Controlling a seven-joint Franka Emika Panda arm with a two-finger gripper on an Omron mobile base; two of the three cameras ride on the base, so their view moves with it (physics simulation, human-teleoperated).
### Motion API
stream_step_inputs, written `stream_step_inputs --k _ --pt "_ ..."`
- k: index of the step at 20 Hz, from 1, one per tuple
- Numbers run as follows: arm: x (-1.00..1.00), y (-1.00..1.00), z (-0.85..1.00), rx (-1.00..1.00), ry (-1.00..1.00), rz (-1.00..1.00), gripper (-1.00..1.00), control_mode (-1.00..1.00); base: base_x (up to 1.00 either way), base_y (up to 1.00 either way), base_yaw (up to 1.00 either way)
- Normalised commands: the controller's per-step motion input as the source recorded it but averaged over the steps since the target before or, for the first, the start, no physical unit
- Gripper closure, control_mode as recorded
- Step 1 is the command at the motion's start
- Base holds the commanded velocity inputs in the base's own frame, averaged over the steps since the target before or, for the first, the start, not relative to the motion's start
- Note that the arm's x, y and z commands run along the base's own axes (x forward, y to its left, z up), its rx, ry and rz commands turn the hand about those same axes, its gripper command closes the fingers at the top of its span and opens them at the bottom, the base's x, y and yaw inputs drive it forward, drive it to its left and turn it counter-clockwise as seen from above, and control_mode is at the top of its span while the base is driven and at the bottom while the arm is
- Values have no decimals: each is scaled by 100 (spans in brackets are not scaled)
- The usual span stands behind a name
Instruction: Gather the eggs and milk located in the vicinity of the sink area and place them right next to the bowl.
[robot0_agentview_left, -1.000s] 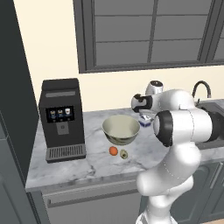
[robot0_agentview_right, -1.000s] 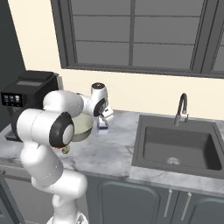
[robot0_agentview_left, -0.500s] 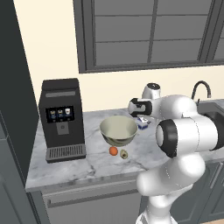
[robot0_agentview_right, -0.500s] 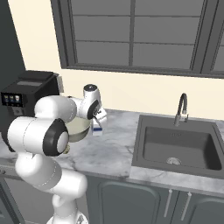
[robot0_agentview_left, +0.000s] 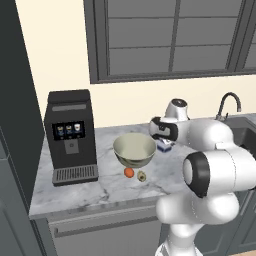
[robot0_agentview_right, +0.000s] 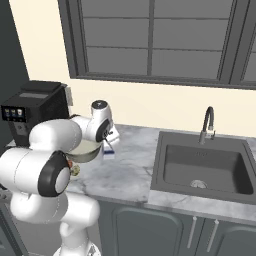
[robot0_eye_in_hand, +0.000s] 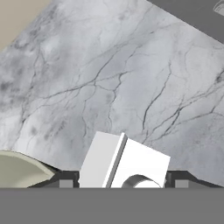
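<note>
The milk (robot0_eye_in_hand: 124, 162), a white carton with blue marks, sits between my finger tips (robot0_eye_in_hand: 65, 180) in the hand view. My gripper (robot0_eye_in_hand: 122, 180) is shut on the milk. From the base views, the gripper (robot0_agentview_left: 163, 134) holds the milk (robot0_agentview_left: 164, 146) low at the counter, just right of the bowl (robot0_agentview_left: 134, 149); I cannot tell if the carton touches the marble. Two eggs lie in front of the bowl: an orange-brown one (robot0_agentview_left: 129, 172) and a spotted olive one (robot0_agentview_left: 142, 176). The bowl's (robot0_agentview_right: 82, 150) rim (robot0_eye_in_hand: 17, 168) shows at the hand view's lower left. The sink (robot0_agentview_right: 205, 165) is far to the right.
A black coffee machine (robot0_agentview_left: 70, 137) stands left of the bowl. The dark gooseneck faucet (robot0_agentview_right: 207, 122) rises behind the sink. Marble counter (robot0_agentview_right: 131, 172) lies bare between carton and sink. My own white arm (robot0_agentview_right: 50, 150) blocks much of the bowl in the right base view.
The gripper has carried the milk leftward toward the bowl and a little lower. The bowl has shifted a little to the left; the eggs have stayed put.
</note>
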Motion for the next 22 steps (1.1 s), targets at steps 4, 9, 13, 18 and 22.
stream_step_inputs --k 4,9,13,18,22 --pt "-19 0 0 0 -1 0 100 -100 0 0 0" --pt "-4 2 0 0 0 0 -100 -100 0 0 0" --pt "-10 0 0 0 -1 0 -100 -100 0 0 0" --pt "-19 0 0 0 -4 0 -100 -100 0 0 0" --pt "-24 -1 1 2 -7 0 -100 -100 0 0 0"
